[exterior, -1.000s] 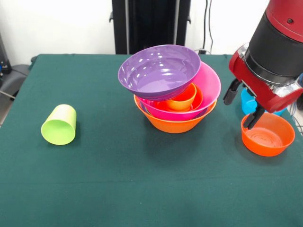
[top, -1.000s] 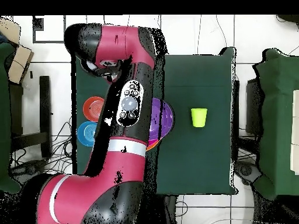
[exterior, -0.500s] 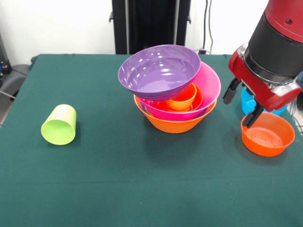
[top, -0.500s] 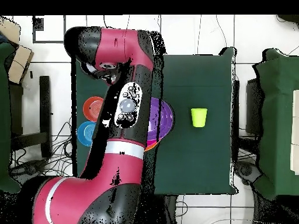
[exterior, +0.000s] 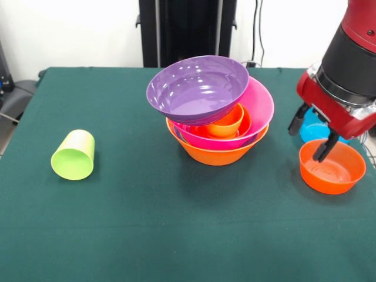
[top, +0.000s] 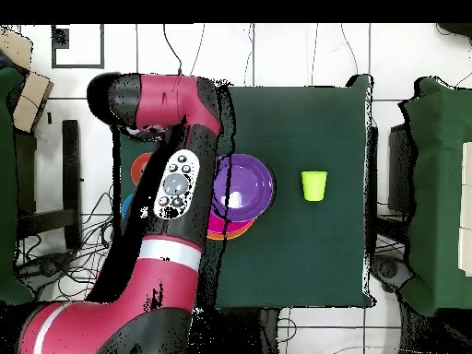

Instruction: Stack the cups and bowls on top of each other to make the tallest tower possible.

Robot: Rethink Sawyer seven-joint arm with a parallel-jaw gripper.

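The tower stands mid-table: a large yellow-orange bowl [exterior: 217, 151] at the base, a pink bowl [exterior: 261, 106] in it, a small red-orange bowl [exterior: 227, 124] inside the pink one, and a wide purple bowl [exterior: 197, 88] tilted on top. From overhead, the purple bowl [top: 245, 184] shows beside the arm. A lime green cup [exterior: 73, 155] [top: 314, 184] lies on its side, apart from the tower. At the right sits a loose red-orange bowl [exterior: 332, 167], with a blue bowl [exterior: 314, 131] behind it. My gripper [exterior: 311, 134] hangs open and empty high above the table, on the near side of that bowl, in front of the blue bowl.
The green table [exterior: 176, 235] [top: 313, 267] ends close to the right of the loose bowls. A black stand [exterior: 185, 29] rises behind the far edge. In the overhead view the red arm [top: 171, 203] covers the gripper and most of the two loose bowls.
The gripper has shifted rightward in the front view. It stays open. The bowls and cup have not moved.
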